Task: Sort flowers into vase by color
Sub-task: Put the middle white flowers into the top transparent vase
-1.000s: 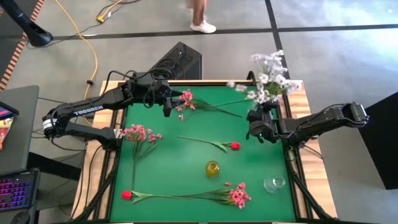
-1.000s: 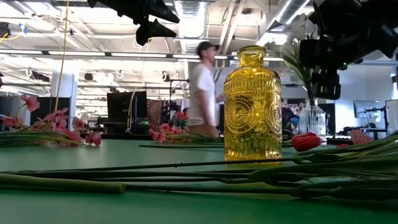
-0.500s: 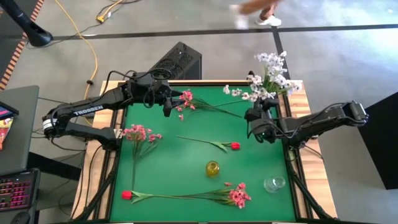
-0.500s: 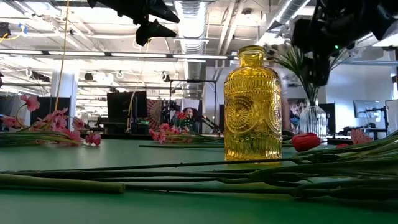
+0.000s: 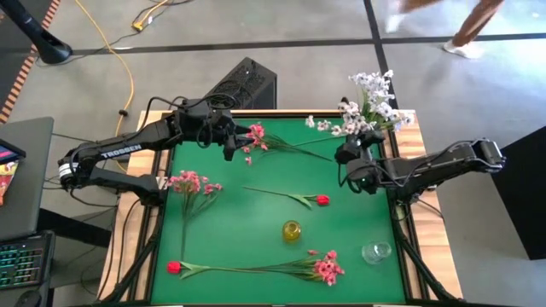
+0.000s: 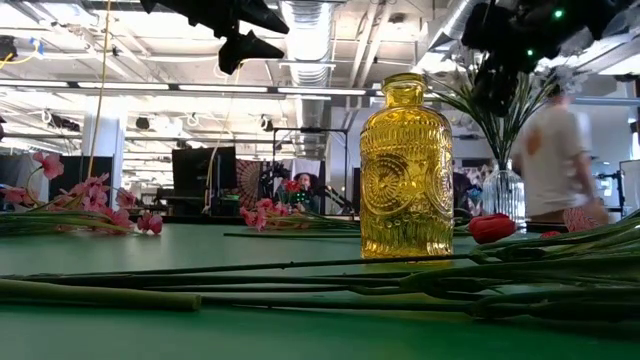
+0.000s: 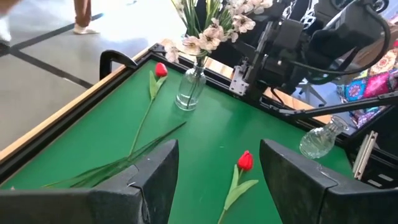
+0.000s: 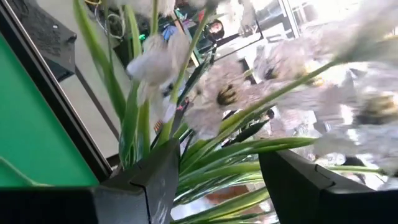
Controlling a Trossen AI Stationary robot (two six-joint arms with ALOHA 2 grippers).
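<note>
White flowers stand with their stems in a clear vase at the far right corner. My right gripper is open, raised beside them, and their green stems show just past its fingers. My left gripper hangs open above the table's far left, next to a pink spray lying flat. Another pink spray lies at the left and a third near the front. One red bud lies mid-table, another at the front left. My right gripper's open fingers stand close to the white flowers' stems, high above the clear vase. Whether they touch the stems, I cannot tell.
A yellow glass vase stands upright at the table's middle front, and an empty clear vase stands near the front right. Long green stems lie across the near part of the mat. A person walks by beyond the far edge.
My right gripper has risen beside the white flowers, rolling somewhat about its own axis, and stays open. My left gripper has kept still. A person has walked past behind the table.
</note>
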